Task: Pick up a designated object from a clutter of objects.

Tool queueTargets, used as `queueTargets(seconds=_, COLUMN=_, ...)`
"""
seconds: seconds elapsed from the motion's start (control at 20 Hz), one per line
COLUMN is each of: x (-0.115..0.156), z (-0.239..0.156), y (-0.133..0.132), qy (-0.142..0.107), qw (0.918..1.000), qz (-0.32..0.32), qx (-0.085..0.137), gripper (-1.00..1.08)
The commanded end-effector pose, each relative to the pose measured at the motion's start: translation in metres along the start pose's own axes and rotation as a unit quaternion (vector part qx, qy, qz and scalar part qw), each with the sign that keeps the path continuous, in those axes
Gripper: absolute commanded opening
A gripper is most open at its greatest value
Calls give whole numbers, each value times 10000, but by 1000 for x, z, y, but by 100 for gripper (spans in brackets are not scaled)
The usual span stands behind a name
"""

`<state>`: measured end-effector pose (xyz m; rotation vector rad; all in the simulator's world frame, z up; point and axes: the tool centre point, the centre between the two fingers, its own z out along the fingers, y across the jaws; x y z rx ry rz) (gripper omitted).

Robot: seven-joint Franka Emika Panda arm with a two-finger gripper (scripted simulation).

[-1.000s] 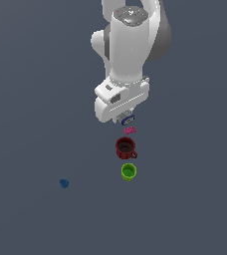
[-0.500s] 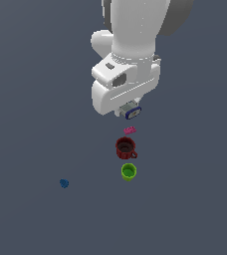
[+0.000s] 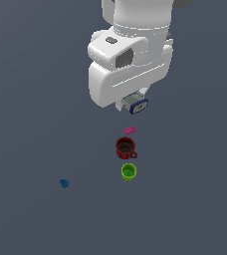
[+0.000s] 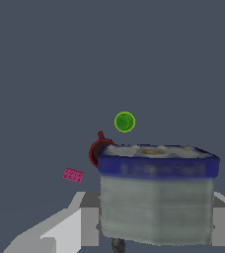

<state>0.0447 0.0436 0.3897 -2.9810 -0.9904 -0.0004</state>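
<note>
The grey-silver block with a dark blue rim (image 3: 136, 104) hangs under the white arm in the exterior view, lifted well above the floor. In the wrist view the block (image 4: 156, 195) fills the space between my gripper's (image 4: 154, 220) fingers, which are shut on it; a light grey finger (image 4: 70, 230) shows on each side of it. The clutter lies below: a pink block (image 3: 130, 130), a dark red mug (image 3: 125, 148), a bright green cup (image 3: 128, 172) and a tiny blue lump (image 3: 64, 183). The fingertips show below the hand, beside the block, in the exterior view.
The wrist view shows the pink block (image 4: 73, 175), the red mug (image 4: 97, 149) partly behind the held block, and the green cup (image 4: 124, 121) on the flat dark grey floor. The blue lump lies apart at the exterior view's left.
The arm has risen toward the camera, carrying the grey-blue block up and away from the pink block. The other objects have not moved.
</note>
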Motion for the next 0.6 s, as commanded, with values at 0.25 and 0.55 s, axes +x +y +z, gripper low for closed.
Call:
queueTargets(seconds=0.25, x=10, z=-19, y=6, qy=-1, qw=10000, qz=0, qx=0, gripper=-100)
queueTargets(seconds=0.55, x=13, z=-23, y=7, qy=-1, qw=10000, qz=0, qx=0, gripper=-100)
